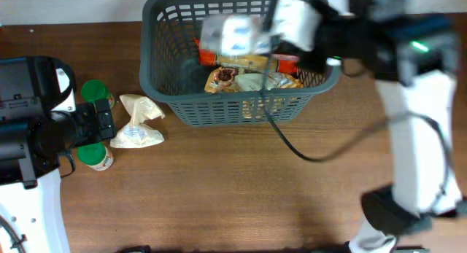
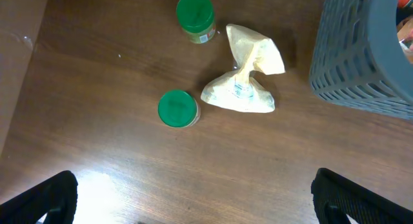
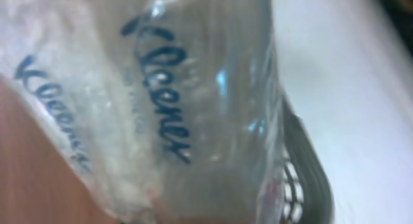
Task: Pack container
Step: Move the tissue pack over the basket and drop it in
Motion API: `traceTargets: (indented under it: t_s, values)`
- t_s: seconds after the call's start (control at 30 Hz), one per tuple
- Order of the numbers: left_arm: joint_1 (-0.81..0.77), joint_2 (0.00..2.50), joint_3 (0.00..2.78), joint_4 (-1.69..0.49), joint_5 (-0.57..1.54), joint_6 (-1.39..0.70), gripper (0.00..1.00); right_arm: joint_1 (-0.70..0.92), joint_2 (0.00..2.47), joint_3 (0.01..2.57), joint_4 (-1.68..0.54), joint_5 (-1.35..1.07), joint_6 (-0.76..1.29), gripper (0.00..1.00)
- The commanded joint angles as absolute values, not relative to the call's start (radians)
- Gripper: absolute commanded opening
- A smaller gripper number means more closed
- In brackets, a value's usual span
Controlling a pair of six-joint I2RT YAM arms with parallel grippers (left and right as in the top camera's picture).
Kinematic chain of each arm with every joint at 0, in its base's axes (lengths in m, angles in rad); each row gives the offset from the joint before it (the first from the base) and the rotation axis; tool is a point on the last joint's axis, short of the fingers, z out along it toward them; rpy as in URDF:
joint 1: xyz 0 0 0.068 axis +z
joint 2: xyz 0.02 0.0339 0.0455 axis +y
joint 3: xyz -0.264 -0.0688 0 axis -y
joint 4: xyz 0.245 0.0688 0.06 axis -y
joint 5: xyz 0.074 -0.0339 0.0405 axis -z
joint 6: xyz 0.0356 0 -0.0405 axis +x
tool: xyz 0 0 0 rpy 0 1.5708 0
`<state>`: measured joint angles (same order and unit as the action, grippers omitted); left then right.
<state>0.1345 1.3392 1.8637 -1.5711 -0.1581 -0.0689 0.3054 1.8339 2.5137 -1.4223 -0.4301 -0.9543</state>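
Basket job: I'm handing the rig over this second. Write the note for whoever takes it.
Left gripper: open and empty, beside the cream bag.
Right gripper: above the basket, apparently shut on a Kleenex pack; its fingers are hidden in the wrist view.
Done: several packets already lie in the basket.
To do: release the Kleenex pack into the basket, then pack the cream bag and the two green-lidded jars, all on the table left of the basket.
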Motion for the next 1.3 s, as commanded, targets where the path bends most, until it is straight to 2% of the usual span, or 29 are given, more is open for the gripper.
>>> traceTargets:
  t_s: [0.0,0.27,0.57,0.6,0.63,0.67,0.7,0.73,0.93,1.13,1.27]
  values:
    - [0.141,1.343,1.866,-1.573,-0.165,-0.067,0.99,0.341,1.972,2.510,-1.415,-0.399,-1.222,0.09]
    - [0.141,1.343,1.866,-1.573,-0.165,-0.067,0.99,0.353,2.207,2.510,-1.419,-0.415,-1.055,0.04]
    - [0.141,1.343,1.866,-1.573,-0.165,-0.067,0.99,0.359,2.313,2.510,-1.299,-0.408,-1.055,0.05]
    - [0.141,1.343,1.866,-1.573,-0.165,-0.067,0.99,0.359,2.316,2.509,-1.290,-0.407,-1.046,0.10]
    - [0.141,1.343,1.866,-1.573,-0.165,-0.067,0.99,0.359,2.317,2.509,-1.282,-0.407,-1.028,0.20]
    - [0.141,1.343,1.866,-1.573,-0.165,-0.067,0.99,0.359,2.317,2.510,-1.274,-0.406,-1.005,0.34]
    - [0.141,1.343,1.866,-1.573,-0.165,-0.067,0.99,0.359,2.317,2.510,-1.269,-0.403,-0.982,0.42]
    - [0.141,1.343,1.866,-1.573,-0.165,-0.067,0.99,0.359,2.317,2.510,-1.258,-0.387,-0.943,0.99]
    - [0.141,1.343,1.866,-1.573,-0.165,-0.067,0.99,0.359,2.282,2.531,-1.294,-0.140,-0.639,0.99]
    - [0.141,1.343,1.866,-1.573,-0.165,-0.067,0.99,0.337,2.140,2.623,-1.406,-0.118,-0.533,0.99]
    - [0.141,1.343,1.866,-1.573,-0.165,-0.067,0.99,0.257,1.973,2.669,-1.417,-0.091,-0.506,0.99]
